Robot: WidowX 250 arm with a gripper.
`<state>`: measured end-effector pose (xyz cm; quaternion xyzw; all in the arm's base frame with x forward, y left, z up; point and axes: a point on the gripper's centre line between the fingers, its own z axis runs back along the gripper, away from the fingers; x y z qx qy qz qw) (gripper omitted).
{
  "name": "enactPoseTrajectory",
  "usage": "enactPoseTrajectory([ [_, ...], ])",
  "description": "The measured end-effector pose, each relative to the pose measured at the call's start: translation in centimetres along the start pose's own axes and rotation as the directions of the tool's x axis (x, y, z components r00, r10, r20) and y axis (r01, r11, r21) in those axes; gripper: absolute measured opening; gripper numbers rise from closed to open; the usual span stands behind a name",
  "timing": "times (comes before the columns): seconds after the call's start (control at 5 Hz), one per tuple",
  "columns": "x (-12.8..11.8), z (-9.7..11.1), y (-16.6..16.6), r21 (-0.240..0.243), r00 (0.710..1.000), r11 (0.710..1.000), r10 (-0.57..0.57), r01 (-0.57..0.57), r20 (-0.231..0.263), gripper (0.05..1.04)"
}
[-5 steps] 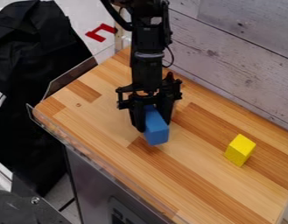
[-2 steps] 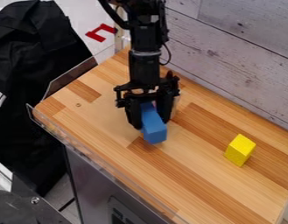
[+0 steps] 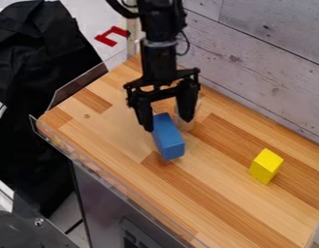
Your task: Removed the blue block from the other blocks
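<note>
The black gripper [image 3: 168,124] hangs over the upper left part of the wooden table, its two fingers spread wide open. Between and just below them lies the long blue block [image 3: 168,138], one end toward the camera, with a gap between it and the right finger. A pale, clear-looking object [image 3: 187,121] stands partly behind the right finger; what it is I cannot tell. Farther right on the table is a yellow block [image 3: 266,166], apart from the blue one.
The wooden table [image 3: 220,193] has a clear raised edge along its left side. A grey plank wall [image 3: 259,58] runs behind it. Black cloth [image 3: 39,63] hangs at the left, and a red piece [image 3: 112,36] lies beyond the table's back corner.
The gripper's fingers have opened away from the blue block, and the gripper has risen slightly. The blue block has shifted a little to the left. The yellow block has stayed still.
</note>
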<state>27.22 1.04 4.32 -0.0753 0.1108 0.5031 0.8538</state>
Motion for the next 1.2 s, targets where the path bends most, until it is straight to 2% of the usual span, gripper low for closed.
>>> enactPoseTrajectory([
  [0.2,-1.0,2.5,0.0,0.002,0.996,0.997,-0.075,0.075,0.052,1.000],
  [0.4,-2.6,4.3,-1.5,0.081,0.958,0.958,-0.279,0.274,0.060,1.000],
  [0.6,-4.9,6.1,-3.4,0.143,0.872,0.867,-0.488,0.477,0.050,1.000],
  [0.8,-7.5,5.7,-5.3,0.222,0.731,0.709,-0.682,0.670,-0.029,1.000],
  [1.0,-9.3,4.6,-6.9,0.212,0.613,0.587,-0.785,0.781,-0.086,1.000],
  [1.2,-10.2,4.1,-8.1,0.212,0.553,0.526,-0.829,0.823,-0.087,1.000],
])
